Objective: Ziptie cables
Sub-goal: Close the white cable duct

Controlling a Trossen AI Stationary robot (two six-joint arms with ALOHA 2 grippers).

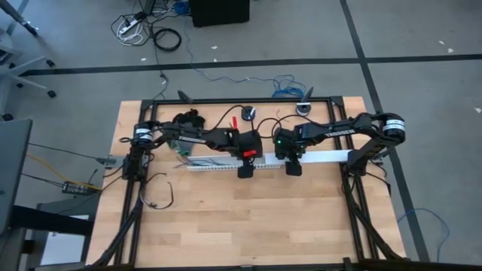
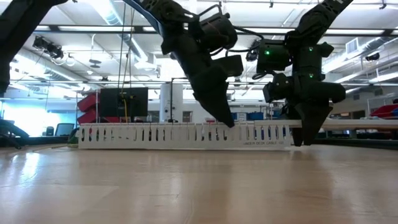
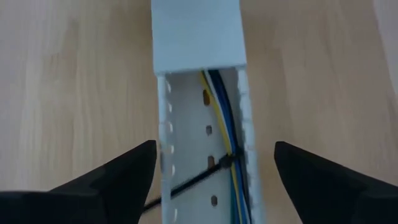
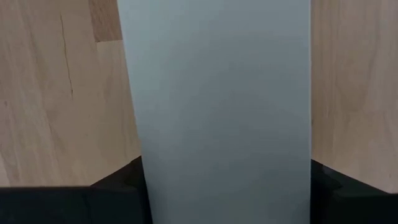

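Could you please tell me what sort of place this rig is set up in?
Probably an open workshop or lab hall: exposed ceiling beams with strip lights, a taped grey floor, and a wooden table in a black frame.

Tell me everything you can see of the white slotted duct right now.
The white slotted duct is a long plastic-looking channel lying flat on the wooden table, with comb-like slotted side walls. A smooth white cover closes its right-hand part; the rest is open, showing the cables, yellow, blue and dark, along one wall with a black zip tie around them. The left gripper straddles the open part; the right gripper grips the cover.
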